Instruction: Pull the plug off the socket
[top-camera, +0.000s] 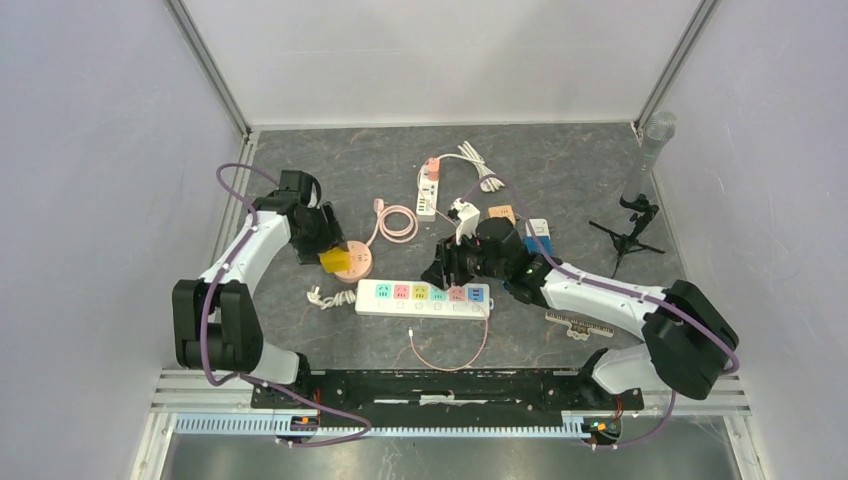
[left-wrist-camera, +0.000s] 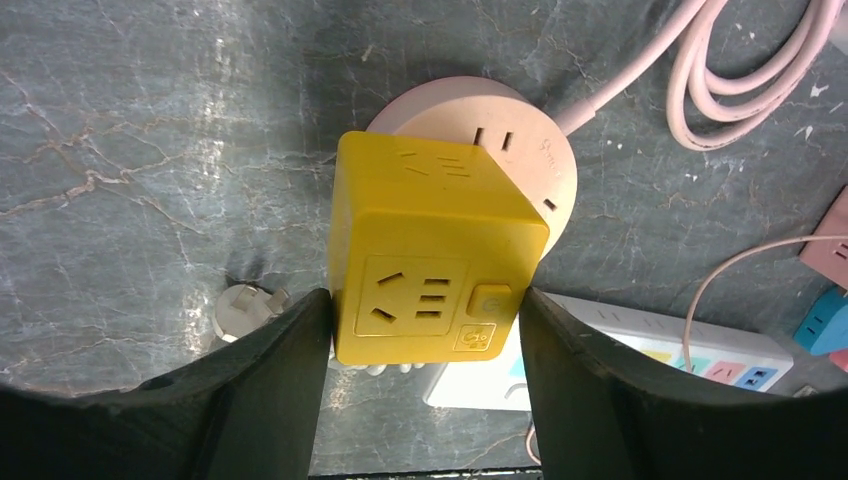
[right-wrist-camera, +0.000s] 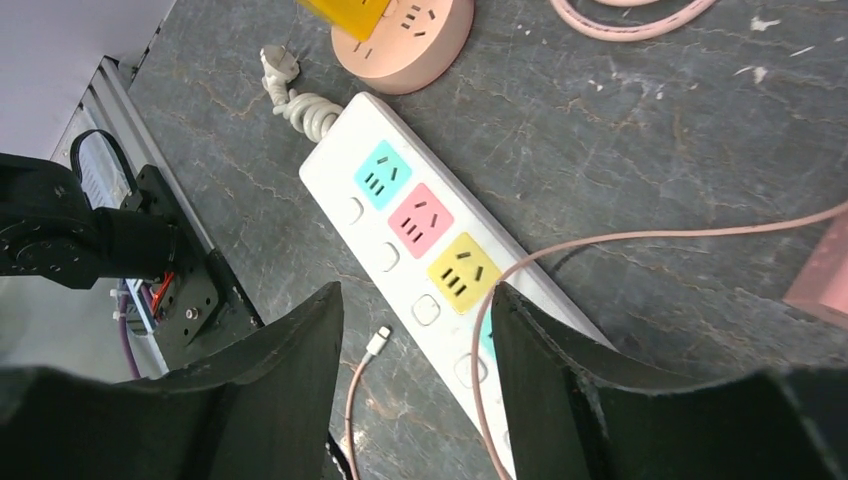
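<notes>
A yellow cube plug (left-wrist-camera: 430, 250) sits between my left gripper's (left-wrist-camera: 425, 330) black fingers (left-wrist-camera: 275, 370), which press on both of its sides. It hangs tilted over the near edge of the round pink socket (left-wrist-camera: 530, 140); its underside is hidden, so I cannot tell whether its pins are still in. In the top view the cube (top-camera: 335, 260) is at the left edge of the pink socket (top-camera: 358, 262), with my left gripper (top-camera: 328, 248) on it. My right gripper (right-wrist-camera: 415, 340) is open and empty above the white power strip (right-wrist-camera: 400, 200); in the top view it (top-camera: 440, 268) is right of centre.
The white strip (top-camera: 422, 298) with coloured outlets lies at centre, its white plug (left-wrist-camera: 245, 308) and coiled cord at its left end. A thin pink cable (right-wrist-camera: 620, 240) crosses it. A coiled pink cord (top-camera: 398, 224), a second strip (top-camera: 429, 190) and a microphone stand (top-camera: 632, 225) are behind.
</notes>
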